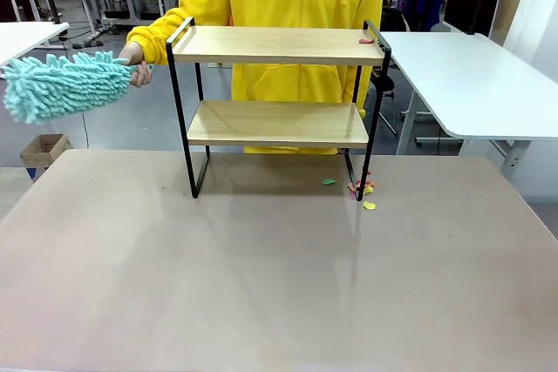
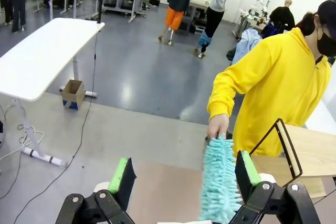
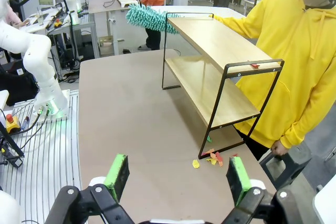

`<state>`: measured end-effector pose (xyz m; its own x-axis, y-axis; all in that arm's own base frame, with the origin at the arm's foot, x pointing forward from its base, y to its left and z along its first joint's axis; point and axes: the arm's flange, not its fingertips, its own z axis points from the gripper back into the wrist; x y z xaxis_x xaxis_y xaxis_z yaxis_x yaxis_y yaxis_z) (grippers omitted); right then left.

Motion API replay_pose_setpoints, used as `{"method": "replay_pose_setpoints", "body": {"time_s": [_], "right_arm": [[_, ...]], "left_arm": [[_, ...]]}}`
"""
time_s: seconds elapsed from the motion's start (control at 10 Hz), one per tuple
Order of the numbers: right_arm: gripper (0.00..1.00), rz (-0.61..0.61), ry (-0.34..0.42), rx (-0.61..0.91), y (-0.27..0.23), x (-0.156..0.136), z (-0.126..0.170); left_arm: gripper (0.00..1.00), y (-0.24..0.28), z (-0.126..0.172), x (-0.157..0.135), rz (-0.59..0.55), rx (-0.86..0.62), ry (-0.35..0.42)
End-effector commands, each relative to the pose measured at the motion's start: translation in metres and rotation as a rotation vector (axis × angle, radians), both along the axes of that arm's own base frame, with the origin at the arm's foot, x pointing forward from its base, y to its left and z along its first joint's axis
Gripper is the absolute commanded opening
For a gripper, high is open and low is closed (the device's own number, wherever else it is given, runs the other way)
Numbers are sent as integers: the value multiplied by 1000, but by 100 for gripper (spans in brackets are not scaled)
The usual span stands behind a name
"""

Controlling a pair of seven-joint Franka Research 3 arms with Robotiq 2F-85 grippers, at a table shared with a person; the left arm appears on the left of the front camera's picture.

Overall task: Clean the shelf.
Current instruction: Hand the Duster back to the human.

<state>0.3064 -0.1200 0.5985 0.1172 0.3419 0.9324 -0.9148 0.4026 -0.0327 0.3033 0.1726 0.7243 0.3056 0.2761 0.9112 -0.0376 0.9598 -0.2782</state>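
Because the shelf [image 1: 277, 102] stood on thin black metal legs near the far edge of the brown table [image 1: 261, 285], with the person in the yellow hoodie [image 1: 288, 6] close behind it, a hard sideways sweep along its boards could likely have rocked or slid it. Its two light wooden boards looked smooth and flat, framed by narrow raised rails at each end. A small red scrap [image 1: 367, 40] lay on the top board by the rail on the robot's right, and the rail there could have trapped it in the corner instead of letting it fall. Below that end, small red, yellow and green scraps [image 1: 361, 189] were scattered on the tabletop beside the shelf's foot, light enough, I judged, to scatter further under a careless pass.

The person's hand [image 1: 138, 65] was closed around the handle of a fluffy turquoise chenille duster [image 1: 61, 84], held out beyond the shelf's end on the robot's left, clear of the boards. Its soft tufts might have dragged crumbs rather than lifted them.

The left gripper [image 2: 185, 174] sat with its green pads spread wide and nothing between them, the duster hanging beyond them; the right gripper [image 3: 178, 174] was likewise spread and empty above the table.
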Motion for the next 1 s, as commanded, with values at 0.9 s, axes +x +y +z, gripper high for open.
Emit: {"method": "replay_pose_setpoints", "body": {"time_s": [0.9], "right_arm": [[100,0,-13,19,1,1,2]], "left_arm": [[100,-1,-2,-2,13,-10,-4]]}}
